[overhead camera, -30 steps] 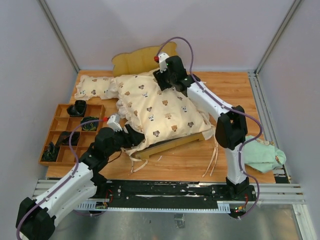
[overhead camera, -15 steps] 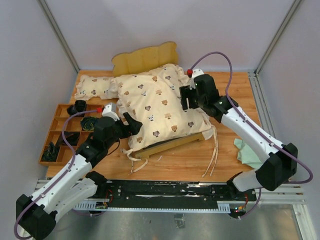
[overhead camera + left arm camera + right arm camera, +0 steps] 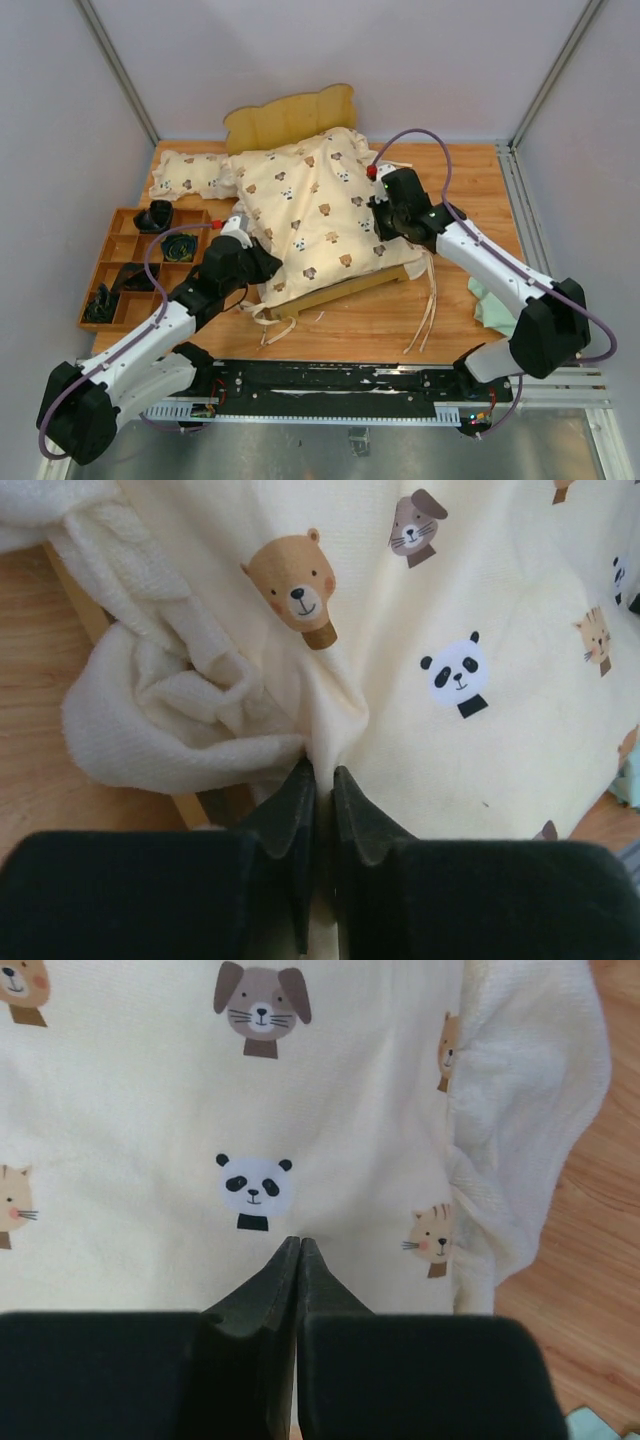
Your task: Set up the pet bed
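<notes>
The pet bed's wavy wooden headboard (image 3: 290, 115) stands at the back, and its front rail (image 3: 345, 288) shows under the cream animal-print quilt (image 3: 310, 205) draped over the frame. The rest of the bed is hidden by the quilt. My left gripper (image 3: 266, 262) is at the quilt's front-left edge. In the left wrist view it (image 3: 322, 775) is shut on a fold of quilt (image 3: 480, 600) beside the bunched ruffle (image 3: 150, 730). My right gripper (image 3: 378, 216) is on the quilt's right side, shut, its tips (image 3: 300, 1243) pressed together against the fabric (image 3: 150, 1110) just below a panda print.
A matching pillow (image 3: 190, 175) lies at the back left. A wooden compartment tray (image 3: 108, 270) with dark items sits at the left edge. A green cloth (image 3: 492, 305) lies at the right, under the right arm. The quilt's ties (image 3: 428, 300) trail over the table in front.
Both grippers went from open to shut. The left closed on the quilt's front-left edge. The right moved forward and to the right onto the quilt's right side.
</notes>
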You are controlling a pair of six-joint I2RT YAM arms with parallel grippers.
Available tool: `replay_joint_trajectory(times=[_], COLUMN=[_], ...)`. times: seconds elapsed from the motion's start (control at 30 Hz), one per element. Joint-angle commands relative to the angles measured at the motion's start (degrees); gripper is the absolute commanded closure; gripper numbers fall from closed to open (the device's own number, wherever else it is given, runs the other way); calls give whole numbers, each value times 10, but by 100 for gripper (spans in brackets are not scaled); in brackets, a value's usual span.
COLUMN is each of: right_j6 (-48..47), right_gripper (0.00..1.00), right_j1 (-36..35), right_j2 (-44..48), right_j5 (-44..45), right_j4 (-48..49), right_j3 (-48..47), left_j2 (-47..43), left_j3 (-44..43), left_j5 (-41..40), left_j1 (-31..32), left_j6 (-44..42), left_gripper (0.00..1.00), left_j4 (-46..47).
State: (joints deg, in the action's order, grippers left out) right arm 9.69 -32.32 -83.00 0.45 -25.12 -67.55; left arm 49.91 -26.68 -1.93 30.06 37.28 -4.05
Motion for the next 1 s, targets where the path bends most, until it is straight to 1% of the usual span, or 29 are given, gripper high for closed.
replay_joint_trajectory(times=[0.0,0.03,0.13,0.23,0.27,0.3,0.33,0.37,0.43,0.47,0.5,0.6,0.77,0.8,0.83,0.87,0.9,0.97], right_j6=[-18,-18,-17,-16,-13,-6,6,15,23,25,25,19,15,16,15,14,13,10], right_gripper=[100,100,100,100,100,98,86,68,43,35,33,31,28,29,34,42,58,93], right_j1=[5,5,5,6,6,5,5,5,5,5,5,6,7,9,11,12,12,12], right_j2=[75,91,123,126,118,110,103,95,85,81,78,64,9,-1,-9,-13,-14,-3], right_j5=[47,54,74,88,76,66,55,45,23,17,11,1,51,52,48,45,47,51], right_j4=[7,18,62,92,89,80,66,53,43,45,50,44,-12,-13,-12,-13,-13,-13], right_j3=[-11,0,47,78,76,70,61,53,49,55,63,75,69,69,67,64,58,48], left_j2=[20,25,36,38,38,39,40,40,39,37,34,25,17,18,19,21,22,26], left_j3=[-4,-7,-9,7,12,13,9,4,-2,-1,-1,4,13,15,16,16,15,12], left_j5=[65,65,60,69,74,73,67,61,48,42,39,29,1,2,4,10,16,29], left_j1=[1,1,1,1,1,1,1,1,1,1,1,1,1,1,1,1,1,1], left_j6=[-6,-10,-10,6,13,16,19,16,6,4,1,-2,-8,-8,-8,-9,-8,-9], left_gripper=[95,99,100,100,100,95,89,88,88,91,93,100,100,100,100,100,100,100], left_j4=[58,60,69,95,105,101,89,76,60,56,53,45,31,33,36,40,45,53])
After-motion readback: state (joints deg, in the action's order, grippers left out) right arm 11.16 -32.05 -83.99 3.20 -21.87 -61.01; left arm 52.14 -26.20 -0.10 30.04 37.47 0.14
